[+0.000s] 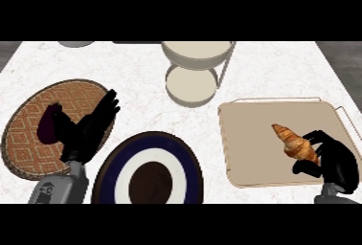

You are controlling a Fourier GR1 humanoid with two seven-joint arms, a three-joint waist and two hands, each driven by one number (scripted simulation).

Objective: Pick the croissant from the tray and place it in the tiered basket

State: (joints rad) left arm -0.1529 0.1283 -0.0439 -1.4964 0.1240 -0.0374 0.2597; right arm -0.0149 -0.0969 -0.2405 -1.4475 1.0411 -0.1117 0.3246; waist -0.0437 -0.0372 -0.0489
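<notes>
Tiered basket top cropped — right hand hides croissant end.

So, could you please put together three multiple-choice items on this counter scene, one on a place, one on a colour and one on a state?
1. Where does the croissant lie?
A. on the beige tray
B. on the woven round mat
C. in the tiered basket

2. What colours are the rings of the plate at the lower middle?
A. red and yellow
B. dark blue and white, with a dark brown centre
C. plain green

3. What is the right hand doing?
A. lying flat on the bare counter
B. curling its fingers around the croissant's lower end
C. holding the plate

Answers: 1 A, the croissant sits on the tray at the right, while the tiered basket stands at the top middle. 2 B, the rings show those colours. 3 B, the fingers wrap around the pastry on the tray.
</notes>
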